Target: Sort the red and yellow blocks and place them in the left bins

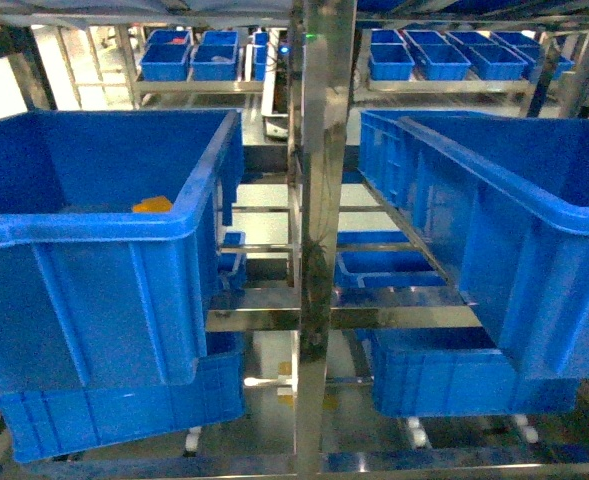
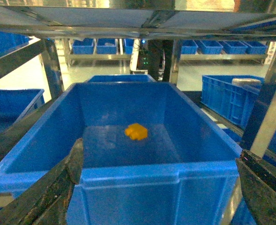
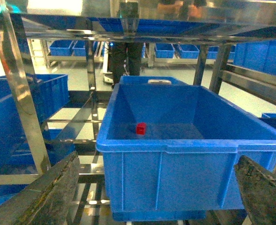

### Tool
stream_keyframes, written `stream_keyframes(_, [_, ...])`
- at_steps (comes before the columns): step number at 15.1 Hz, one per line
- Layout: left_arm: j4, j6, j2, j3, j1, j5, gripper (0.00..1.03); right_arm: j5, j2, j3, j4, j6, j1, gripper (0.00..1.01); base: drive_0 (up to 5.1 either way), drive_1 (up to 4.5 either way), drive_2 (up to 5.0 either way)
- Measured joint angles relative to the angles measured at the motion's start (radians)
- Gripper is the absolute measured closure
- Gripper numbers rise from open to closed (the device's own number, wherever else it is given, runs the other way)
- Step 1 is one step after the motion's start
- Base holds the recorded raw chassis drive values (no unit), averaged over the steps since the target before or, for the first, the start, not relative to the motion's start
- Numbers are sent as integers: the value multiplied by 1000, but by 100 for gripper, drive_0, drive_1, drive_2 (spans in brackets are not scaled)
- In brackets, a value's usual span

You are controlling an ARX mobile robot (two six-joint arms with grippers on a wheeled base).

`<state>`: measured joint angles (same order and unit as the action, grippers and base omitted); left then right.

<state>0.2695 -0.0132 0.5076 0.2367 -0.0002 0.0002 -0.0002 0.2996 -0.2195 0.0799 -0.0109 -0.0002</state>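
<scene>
Yellow brick (image 2: pixel 136 131) lies in blue crate (image 2: pixel 128 176); both jaws gape empty.

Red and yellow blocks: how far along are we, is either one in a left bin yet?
Looks done: the yellow block lies on the floor of the left bin. In hand: nothing; the left gripper and right gripper are open and empty, each held outside a crate. Left: the red block sits in the right crate and must be picked out and moved to a left bin.
</scene>
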Motion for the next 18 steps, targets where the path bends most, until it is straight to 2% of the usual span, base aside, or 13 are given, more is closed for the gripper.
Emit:
stream_keyframes(5, [-6,2,-4,0,0,-1,5,0,-2,-1,-4,0,0,3,0,0,0])
stream_keyframes(6, [5,3,-17,-11,0,-1,17,0,-1,-1,-5,0,0,3,0,0,0])
stream_keyframes(8, [0,3,-73,-79,0,-1,44,0,-37,39,6,0,0,27,0,0,0])
stream_keyframes(9, [-8,3,-125,-115,0,-1,71,0,-72,88,10,0,0,54,0,0,0])
stream_keyframes(10, [-19,3,-159,-139,0,-1,91,0,-136,103,-64,1,0,74,0,0,0])
stream_keyframes(11, [-25,3,-174,-149,0,-1,100,0,-199,119,-102,0,0,83,0,0,0])
stream_keyframes(12, [-34,3,-188,-159,0,-2,101,0,-229,126,-94,0,0,94,0,0,0])
stream_keyframes(13, [-43,3,-208,-167,0,-1,101,0,-230,128,-90,2,0,99,0,0,0])
stream_keyframes(18, [-91,3,-290,-196,0,-1,101,0,-252,166,-87,2,0,99,0,0,0])
